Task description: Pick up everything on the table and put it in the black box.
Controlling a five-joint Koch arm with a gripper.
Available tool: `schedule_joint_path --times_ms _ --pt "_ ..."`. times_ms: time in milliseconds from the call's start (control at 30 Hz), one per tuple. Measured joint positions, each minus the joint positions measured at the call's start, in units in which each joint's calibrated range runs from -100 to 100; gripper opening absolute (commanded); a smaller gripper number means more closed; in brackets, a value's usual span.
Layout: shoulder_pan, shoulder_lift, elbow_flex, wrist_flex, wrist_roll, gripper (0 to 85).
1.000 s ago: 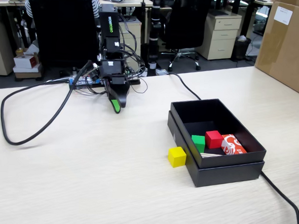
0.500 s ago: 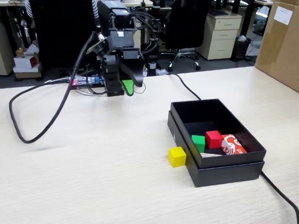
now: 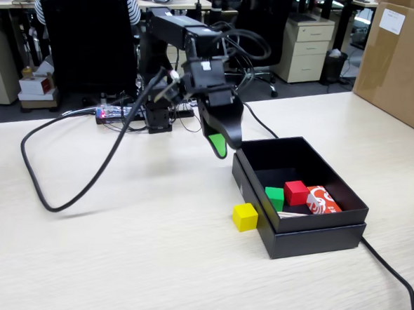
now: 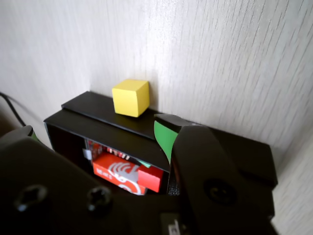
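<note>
Hugging black box (image 3: pixel 307 235) rim: yellow cube (image 3: pixel 245 217)

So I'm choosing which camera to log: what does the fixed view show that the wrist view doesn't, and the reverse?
Only the fixed view shows the whole arm, the brown carton, the office chairs behind, the cable loop on the table, and the green cube clearly inside the black box. Only the wrist view gives a close look past the gripper, with its two jaws apart, straight at the box wall and rim. Both show the yellow cube on the table beside the box, and the red cube and red-and-white packet inside.
</note>
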Motion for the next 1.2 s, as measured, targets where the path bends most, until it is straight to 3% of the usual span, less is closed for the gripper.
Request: schedule_joint_path --times_ms 467,767,833,967,1100,1200 --pt "0.3 29.0 14.3 0.0 1.2 47.5" --pt "1.1 35.9 17.8 0.0 1.2 43.4" --pt "1.2 36.6 18.6 0.0 1.2 39.8" --pt "1.6 37.5 19.0 0.0 1.2 24.1" --pt "1.8 38.6 19.4 0.0 1.3 2.4" --pt "1.8 39.2 20.8 0.0 1.3 0.9"
